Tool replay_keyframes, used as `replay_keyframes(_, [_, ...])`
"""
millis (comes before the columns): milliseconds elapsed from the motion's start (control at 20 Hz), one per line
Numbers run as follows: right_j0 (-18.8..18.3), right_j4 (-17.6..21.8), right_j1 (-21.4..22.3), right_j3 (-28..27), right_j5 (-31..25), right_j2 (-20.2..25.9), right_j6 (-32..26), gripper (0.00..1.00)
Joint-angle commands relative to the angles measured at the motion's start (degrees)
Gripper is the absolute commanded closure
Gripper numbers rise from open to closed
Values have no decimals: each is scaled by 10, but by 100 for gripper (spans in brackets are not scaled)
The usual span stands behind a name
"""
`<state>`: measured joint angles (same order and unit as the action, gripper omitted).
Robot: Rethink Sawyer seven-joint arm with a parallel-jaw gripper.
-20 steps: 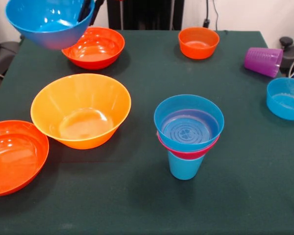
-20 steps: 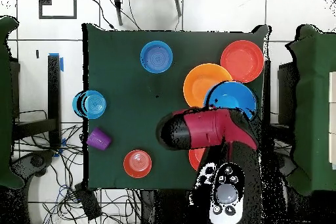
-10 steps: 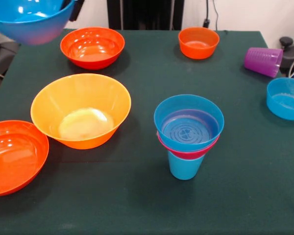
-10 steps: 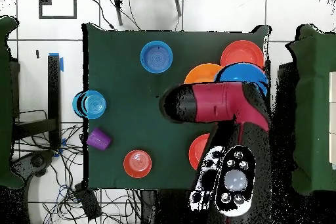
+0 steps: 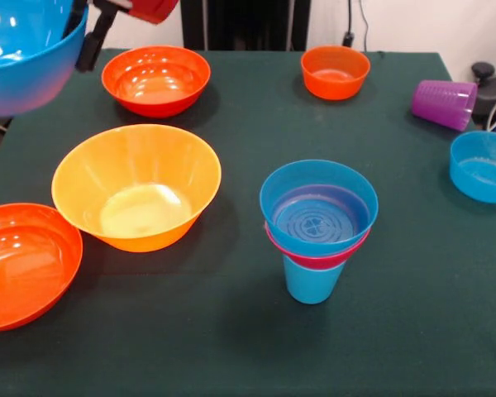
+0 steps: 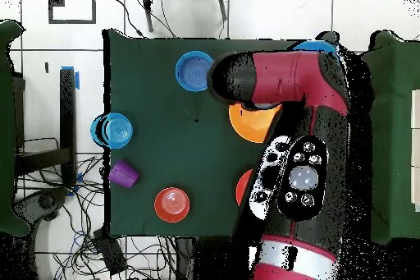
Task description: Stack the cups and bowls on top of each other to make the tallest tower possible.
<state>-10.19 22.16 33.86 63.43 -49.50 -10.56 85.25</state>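
Note:
A large blue bowl [image 5: 21, 58] hangs in the air at the upper left, with my gripper [image 5: 83, 48] shut on its rim; one black finger [image 5: 92, 43] shows outside the wall. In the overhead view only a sliver of this bowl [image 6: 316, 46] shows past the arm. The tower [image 5: 317, 227] stands mid-table: a light blue cup [image 5: 312, 283], a pink bowl [image 5: 314, 259] and a small blue bowl [image 5: 318, 207], seen from above as a blue stack [image 6: 195, 70]. A purple cup [image 5: 444, 103] lies on its side at the right.
A yellow-orange bowl [image 5: 136, 186] sits left of centre, with a red-orange bowl [image 5: 155, 78] behind it and another [image 5: 21, 260] at the near left. A small orange bowl [image 5: 335, 72] and a small blue bowl [image 5: 482, 165] stand on the right side.
The held blue bowl has moved further left and closer to the front camera. In the overhead view the arm has swung up across the table, covering the yellow-orange and red-orange bowls.

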Motion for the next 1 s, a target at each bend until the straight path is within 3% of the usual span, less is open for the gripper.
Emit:
replay_keyframes(50, [27, -36, -79, -144, -115, 33, 120, 100])
replay_keyframes(450, [76, -69, -116, -215, -184, 20, 155, 100])
replay_keyframes(1000, [105, -101, -218, -403, -312, 7, 207, 100])
